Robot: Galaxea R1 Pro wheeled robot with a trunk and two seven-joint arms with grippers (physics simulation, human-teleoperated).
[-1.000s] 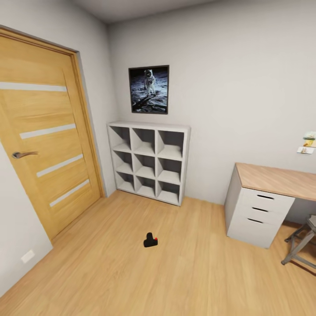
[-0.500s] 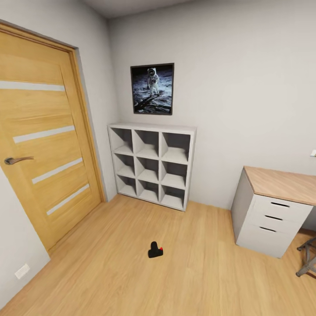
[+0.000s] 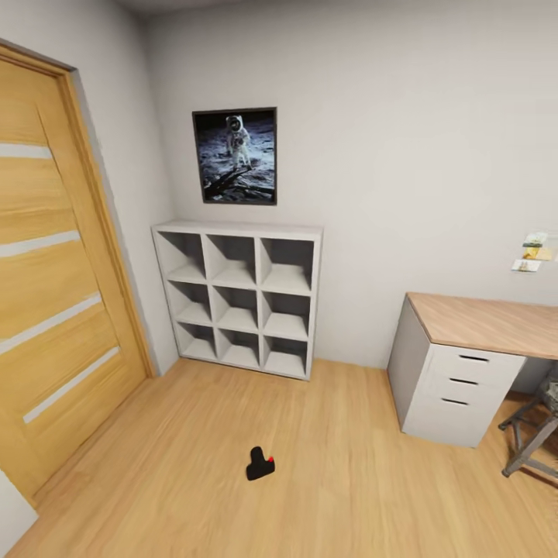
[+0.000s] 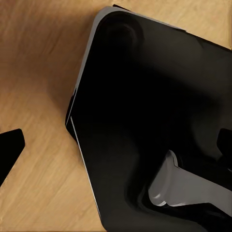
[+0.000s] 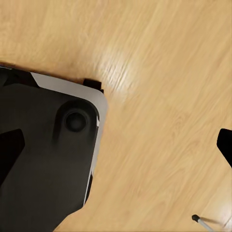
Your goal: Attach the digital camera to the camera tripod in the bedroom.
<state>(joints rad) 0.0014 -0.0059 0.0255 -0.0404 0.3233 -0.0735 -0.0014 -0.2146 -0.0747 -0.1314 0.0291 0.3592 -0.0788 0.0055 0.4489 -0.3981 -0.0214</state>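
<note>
one small black digital camera (image 3: 260, 463) lies on the wood floor (image 3: 349, 480), well out from the white cube shelf (image 3: 237, 306) and the desk (image 3: 473, 364), so you'll have to reach low for it; both wrist views look down past your dark base (image 4: 145, 125) with only finger edges visible, so i cannot tell whether either gripper is spread or closed

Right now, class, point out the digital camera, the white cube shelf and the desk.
digital camera (image 3: 260, 464): head view, on its black body, lying on the floor.
white cube shelf (image 3: 237, 229): head view, on its top board.
desk (image 3: 496, 324): head view, on its wooden top.
</note>
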